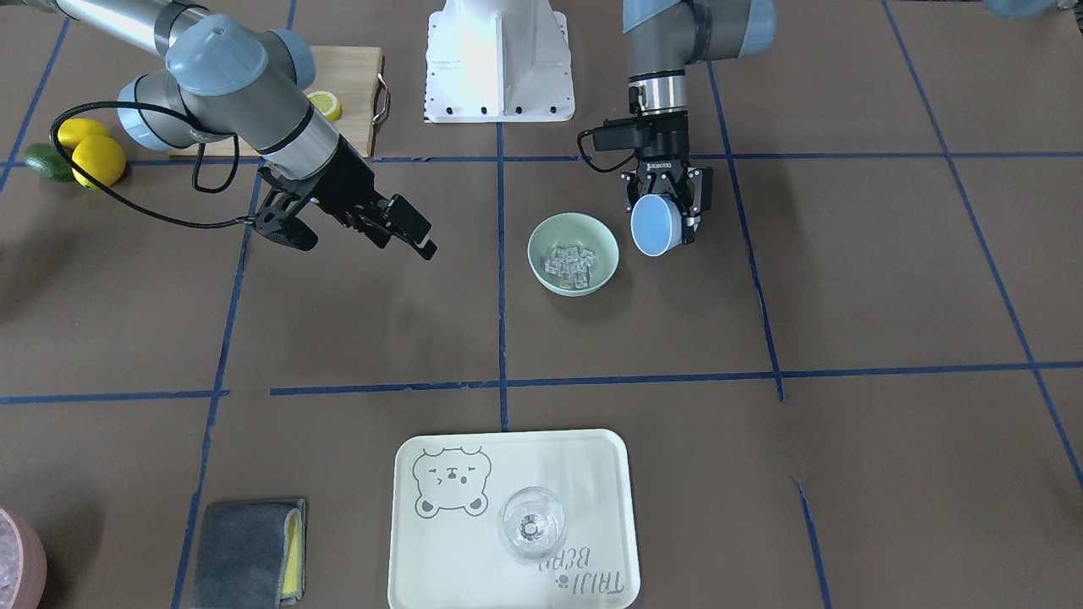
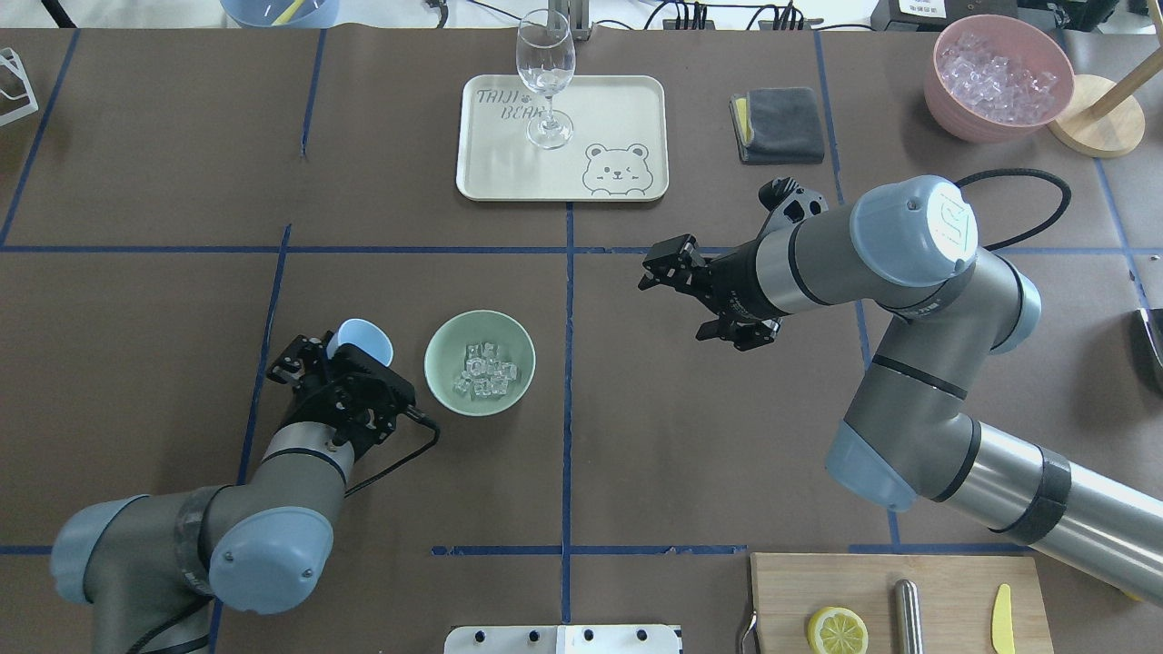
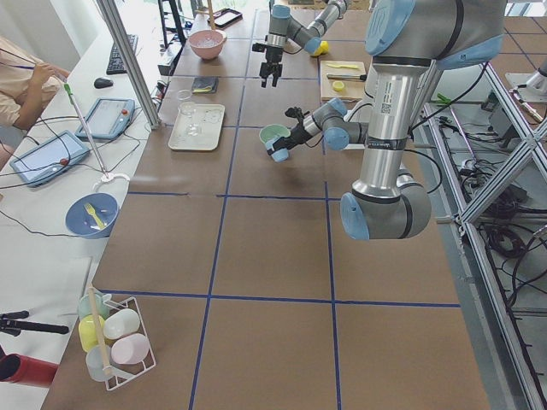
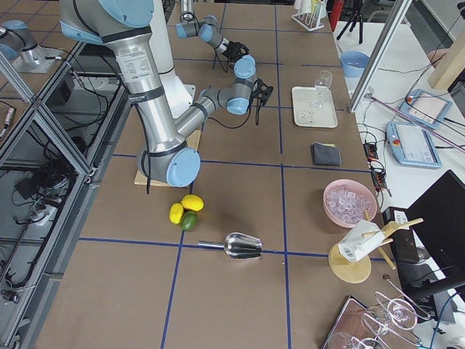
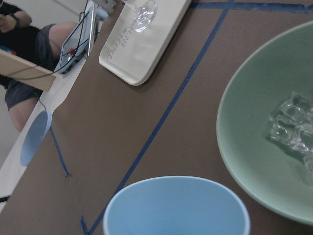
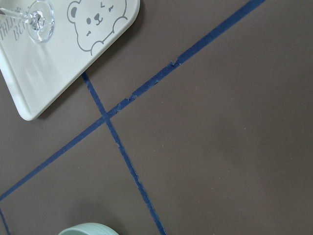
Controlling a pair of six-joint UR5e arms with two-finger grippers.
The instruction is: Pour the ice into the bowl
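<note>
The mint-green bowl (image 2: 480,362) stands on the table and holds several clear ice cubes (image 2: 485,371). It also shows in the front view (image 1: 573,253) with the ice (image 1: 569,261) inside, and in the left wrist view (image 5: 266,152). My left gripper (image 2: 341,356) is shut on a light blue cup (image 2: 362,341), just left of the bowl and tilted. The cup (image 5: 176,208) looks empty in the left wrist view. My right gripper (image 2: 656,269) is open and empty, held above the table to the right of the bowl.
A cream bear tray (image 2: 618,118) with a wine glass (image 2: 546,73) stands at the far side. A grey cloth (image 2: 779,124) and a pink bowl of ice (image 2: 998,77) are far right. A cutting board (image 2: 909,599) with lemon half lies near right.
</note>
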